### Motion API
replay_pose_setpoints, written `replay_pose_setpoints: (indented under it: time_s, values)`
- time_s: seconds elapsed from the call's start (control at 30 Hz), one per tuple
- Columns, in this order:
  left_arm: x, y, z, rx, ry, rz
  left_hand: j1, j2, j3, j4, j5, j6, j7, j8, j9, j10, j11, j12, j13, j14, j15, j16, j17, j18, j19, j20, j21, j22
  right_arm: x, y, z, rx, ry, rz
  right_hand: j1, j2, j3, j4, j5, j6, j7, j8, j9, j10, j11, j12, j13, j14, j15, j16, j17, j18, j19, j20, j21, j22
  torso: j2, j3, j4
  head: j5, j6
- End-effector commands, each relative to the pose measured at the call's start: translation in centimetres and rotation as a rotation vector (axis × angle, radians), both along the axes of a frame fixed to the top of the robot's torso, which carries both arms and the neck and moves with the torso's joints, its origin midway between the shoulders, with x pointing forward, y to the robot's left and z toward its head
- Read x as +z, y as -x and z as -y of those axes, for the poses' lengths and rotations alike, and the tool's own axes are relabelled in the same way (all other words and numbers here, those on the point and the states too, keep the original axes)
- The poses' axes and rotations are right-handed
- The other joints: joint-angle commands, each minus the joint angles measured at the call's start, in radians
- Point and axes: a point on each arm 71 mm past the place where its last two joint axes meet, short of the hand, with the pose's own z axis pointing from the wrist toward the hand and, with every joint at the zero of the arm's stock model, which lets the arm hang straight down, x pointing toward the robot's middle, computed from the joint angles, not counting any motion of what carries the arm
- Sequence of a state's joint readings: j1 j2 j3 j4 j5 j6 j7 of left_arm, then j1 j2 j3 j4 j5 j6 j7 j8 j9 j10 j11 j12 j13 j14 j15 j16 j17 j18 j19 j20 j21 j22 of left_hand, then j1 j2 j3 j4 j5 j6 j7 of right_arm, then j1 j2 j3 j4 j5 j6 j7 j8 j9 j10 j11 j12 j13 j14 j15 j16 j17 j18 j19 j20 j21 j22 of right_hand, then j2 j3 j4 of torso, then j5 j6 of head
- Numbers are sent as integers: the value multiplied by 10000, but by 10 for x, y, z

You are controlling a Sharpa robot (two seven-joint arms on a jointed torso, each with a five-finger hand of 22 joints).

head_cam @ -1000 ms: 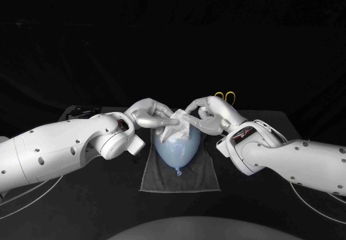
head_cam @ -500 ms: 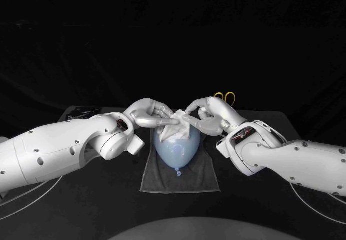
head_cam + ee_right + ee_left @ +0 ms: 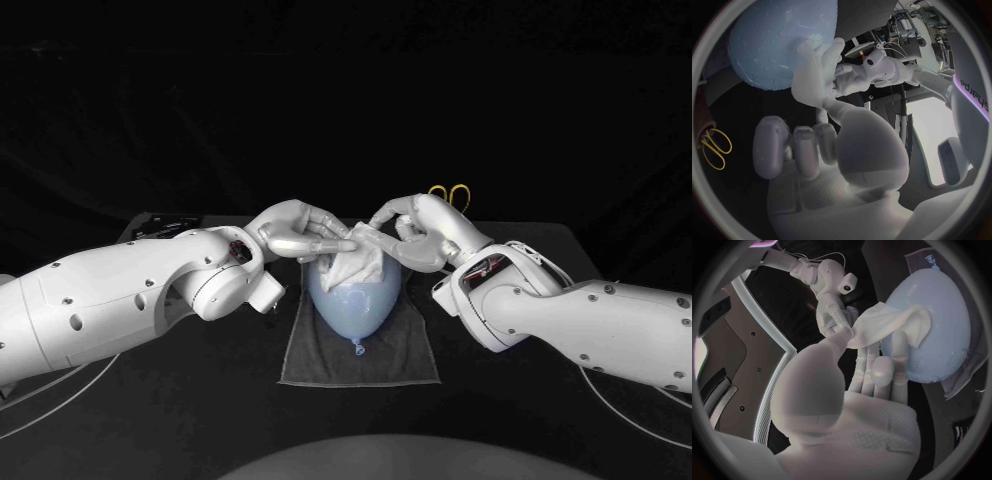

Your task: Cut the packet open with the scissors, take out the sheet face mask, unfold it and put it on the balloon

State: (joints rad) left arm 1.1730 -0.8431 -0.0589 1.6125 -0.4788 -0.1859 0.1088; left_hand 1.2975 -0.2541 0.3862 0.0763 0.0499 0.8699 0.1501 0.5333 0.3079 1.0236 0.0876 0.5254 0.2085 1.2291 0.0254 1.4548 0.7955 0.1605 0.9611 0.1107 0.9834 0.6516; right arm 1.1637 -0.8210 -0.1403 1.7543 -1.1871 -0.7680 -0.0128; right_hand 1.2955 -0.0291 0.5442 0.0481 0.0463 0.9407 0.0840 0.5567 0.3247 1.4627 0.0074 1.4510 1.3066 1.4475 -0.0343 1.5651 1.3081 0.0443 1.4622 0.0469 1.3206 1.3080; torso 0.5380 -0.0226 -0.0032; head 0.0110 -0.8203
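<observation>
Pinching the bunched sheet mask [image 3: 353, 262] between left hand [image 3: 299, 232] and right hand [image 3: 414, 228], draped against the far end of the balloon [image 3: 353, 300], likely risking a tear or slip-off through uneven pulling across the slick curve.

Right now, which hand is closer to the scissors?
Right. The right hand is just in front of the scissors, holding the sheet mask above the balloon; the left hand holds the mask's other side, farther from them.
</observation>
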Motion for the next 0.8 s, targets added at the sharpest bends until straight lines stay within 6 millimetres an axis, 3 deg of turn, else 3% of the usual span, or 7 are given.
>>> replay_pose_setpoints:
  time_s: [0.03, 0.13, 0.3, 0.5, 0.57, 0.73, 0.8]
  values:
    - [-1, 3, 3, -598, 379, -526, -429, 192, -138, 430, -25, -16, -10, -111, -89, -25, 1, -73, -56, -57, 4, -10, 5, 209, -46, 94, -54, -25, 1, 1, -1, 76, -1, 100, 95, 35, 122, -56, 23, -21, -9, 42, -4, 265, -12, 41, 1560, 1233, -232, 57, 2627, 40, 268, 8, 88, 1980, 1, 3, -6, 10, -8]
    - [0, 3, 3, -589, 515, -576, -350, 475, -54, 552, -21, 1, -35, -184, -143, -17, -14, -120, -96, -45, -4, 10, 16, 222, -35, 106, -62, -31, 1, 1, -1, 88, -16, 120, 95, 35, 122, -56, 23, -21, -9, 42, -4, 265, -12, 41, 1560, 1233, -232, 57, 2627, 40, 268, 8, 88, 1980, 0, 6, -9, 13, 21]
    - [1, 2, 4, -540, 712, -510, 1060, 1238, 914, -68, -5, 323, -193, -186, -201, 228, -202, -188, -192, 67, -193, 68, 167, 256, 36, 5, -3, 0, 1, 1, -2, 118, -26, 131, 91, 42, 137, -58, 22, -20, -7, 49, -2, 270, -9, 48, 1567, 1233, -230, 57, 2627, 37, 273, 9, 100, 1984, 1, 8, -10, 10, 9]
    - [1, 2, 5, -507, 822, -480, 1397, 1792, 1605, -319, -20, 601, -220, -74, -163, 600, -272, -188, -249, 302, -257, 143, 480, 245, 128, -121, 193, 121, 3, 2, -2, 126, -122, 287, 94, 43, 166, -75, 23, -19, -7, 62, 2, 277, -8, 55, 1575, 1233, -227, 57, 2627, 30, 286, 12, 138, 1994, -7, 12, -9, 0, 22]
    - [1, 2, 4, -511, 806, -469, 1251, 1634, 1676, -361, -24, 602, -215, -53, -140, 619, -268, -266, -299, 333, -255, 146, 470, 235, 130, -133, 251, 162, 5, 3, -2, 120, -257, 458, 95, 43, 174, -80, 24, -18, -7, 65, 3, 282, -8, 61, 1580, 1233, -226, 57, 2627, 27, 291, 12, 153, 1998, -7, 12, -7, -3, 22]
    - [2, 4, 3, -886, 465, -224, 250, 479, 1034, -119, -27, 229, -145, -515, -358, 446, -125, -635, -490, 230, -128, 92, 194, 204, 32, -46, 183, 142, 10, 5, 0, 30, -778, 1012, 100, 48, 235, -113, 24, -11, -6, 93, 10, 297, -7, 77, 1596, 1233, -224, 57, 2627, 13, 317, 16, 225, 2017, -22, 4, -7, -19, 80]
    - [2, 6, 3, -1030, 357, -150, 26, 239, 855, -27, -22, 183, -112, -627, -412, 367, -77, -755, -550, 193, -90, 77, 121, 205, 13, -13, 147, 122, 12, 6, 1, -22, -914, 1100, 100, 48, 239, -115, 24, -10, -6, 95, 11, 296, -7, 76, 1595, 1233, -224, 57, 2627, 6, 328, 16, 258, 2026, -28, 1, -4, -21, 78]
